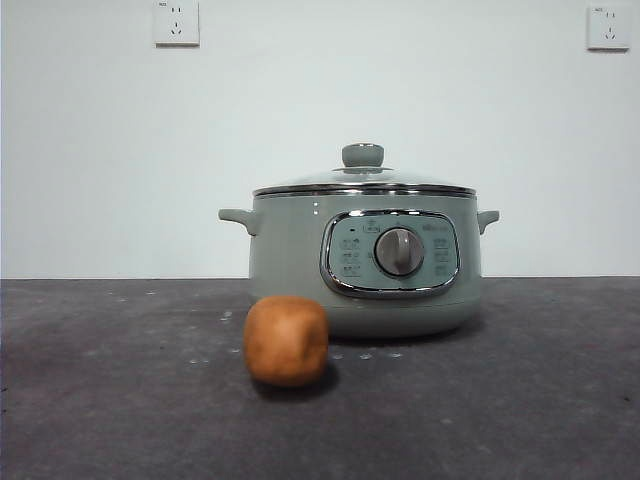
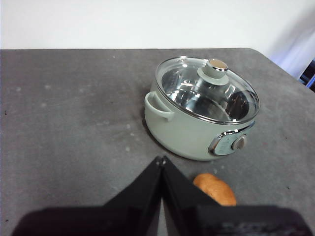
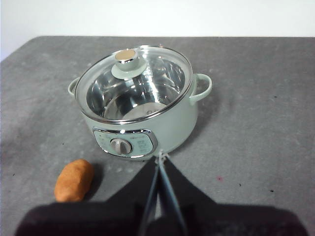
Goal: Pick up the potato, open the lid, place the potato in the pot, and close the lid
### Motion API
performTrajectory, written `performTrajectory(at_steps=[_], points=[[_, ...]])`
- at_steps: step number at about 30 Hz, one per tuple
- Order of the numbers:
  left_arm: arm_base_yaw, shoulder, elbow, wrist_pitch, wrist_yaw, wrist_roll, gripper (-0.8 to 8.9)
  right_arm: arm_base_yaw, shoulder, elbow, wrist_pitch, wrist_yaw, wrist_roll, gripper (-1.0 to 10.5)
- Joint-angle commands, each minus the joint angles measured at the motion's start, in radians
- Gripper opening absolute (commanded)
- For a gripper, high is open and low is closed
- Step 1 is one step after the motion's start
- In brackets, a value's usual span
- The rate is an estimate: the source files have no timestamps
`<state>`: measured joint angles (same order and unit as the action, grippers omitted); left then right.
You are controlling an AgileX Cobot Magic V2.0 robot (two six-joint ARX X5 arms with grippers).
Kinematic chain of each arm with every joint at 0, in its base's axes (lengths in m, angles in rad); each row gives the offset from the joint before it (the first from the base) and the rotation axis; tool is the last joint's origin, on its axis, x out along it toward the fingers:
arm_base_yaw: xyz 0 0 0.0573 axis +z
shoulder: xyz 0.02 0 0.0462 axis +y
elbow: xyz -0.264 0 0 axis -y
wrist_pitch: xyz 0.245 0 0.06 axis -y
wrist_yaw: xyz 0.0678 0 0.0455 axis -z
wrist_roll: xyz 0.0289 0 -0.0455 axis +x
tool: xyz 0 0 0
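Start state: the small orange-brown, matte-skinned potato (image 1: 286, 340) lies on the dark grey mottled surface (image 1: 540, 400), just in front of the squat pale sage-green electric pot (image 1: 300, 270) and off to one side of its chrome-framed dial panel; near the pot, whether touching its wall cannot be told. The round clear glass lid (image 1: 400, 181) with metal rim and green knob is seated on the pot, which looks empty through the glass. Neither arm appears in the front view; both are drawn back above the near edge. The left gripper (image 2: 162, 160) has its black jaws pressed together to a point, holding nothing; the right gripper (image 3: 161, 156) likewise, jaws closed to a thin seam, empty. Key relation: in the left wrist view the potato (image 2: 215, 189) sits just beside the left jaw tips, partly cut by the gripper body; in the right wrist view the potato (image 3: 74, 180) lies well apart, off to the side, with the dial panel directly ahead. Judgement: the left arm is nearer for the pick, the right better placed for the lid knob. The potato's long axis runs obliquely toward the pot, so the jaws must open and close across its shorter width.
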<state>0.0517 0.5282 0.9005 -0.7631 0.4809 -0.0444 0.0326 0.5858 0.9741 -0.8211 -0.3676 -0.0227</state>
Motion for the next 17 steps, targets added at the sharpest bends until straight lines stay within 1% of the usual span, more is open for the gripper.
performTrajectory(at_steps=[1,4,6,7,8,9,10,11,12,14,15,17], points=[[0.001,0.008,0.006,-0.007,0.003,0.023,-0.06,0.001,0.009,0.019,0.001,-0.003,-0.016,-0.1],[-0.001,0.011,0.006,-0.008,0.027,0.023,-0.03,0.001,0.014,0.029,0.000,-0.003,-0.015,0.0],[-0.001,0.011,0.006,-0.007,0.052,0.023,0.17,0.001,0.019,0.029,0.000,-0.003,-0.015,0.0],[-0.001,0.011,0.006,-0.006,0.053,0.022,0.65,0.001,0.019,0.029,-0.002,-0.003,-0.015,0.1],[-0.001,0.011,0.006,-0.006,0.051,0.022,1.76,0.001,0.020,0.029,-0.005,-0.003,-0.015,0.4],[-0.001,0.011,0.006,-0.006,0.051,0.022,2.82,0.001,0.021,0.029,-0.007,-0.003,-0.015,0.9],[-0.001,0.011,0.006,-0.006,0.051,0.021,4.00,0.001,0.023,0.029,-0.011,-0.003,-0.014,1.8],[-0.001,0.011,0.006,-0.006,0.051,0.014,5.39,0.001,0.026,0.029,-0.016,-0.004,-0.008,3.1],[-0.001,0.011,0.006,-0.006,0.051,0.011,6.00,0.001,0.026,0.029,-0.020,-0.004,-0.003,4.3],[-0.001,0.012,0.006,-0.006,0.051,0.011,6.10,0.001,0.033,0.029,-0.030,-0.006,-0.003,6.7],[-0.001,0.014,0.006,-0.006,0.052,0.011,6.09,0.001,0.034,0.029,-0.034,-0.009,0.000,7.0],[-0.001,0.015,0.006,-0.007,0.054,0.010,6.08,0.001,0.044,0.029,-0.044,-0.031,0.000,7.0]])
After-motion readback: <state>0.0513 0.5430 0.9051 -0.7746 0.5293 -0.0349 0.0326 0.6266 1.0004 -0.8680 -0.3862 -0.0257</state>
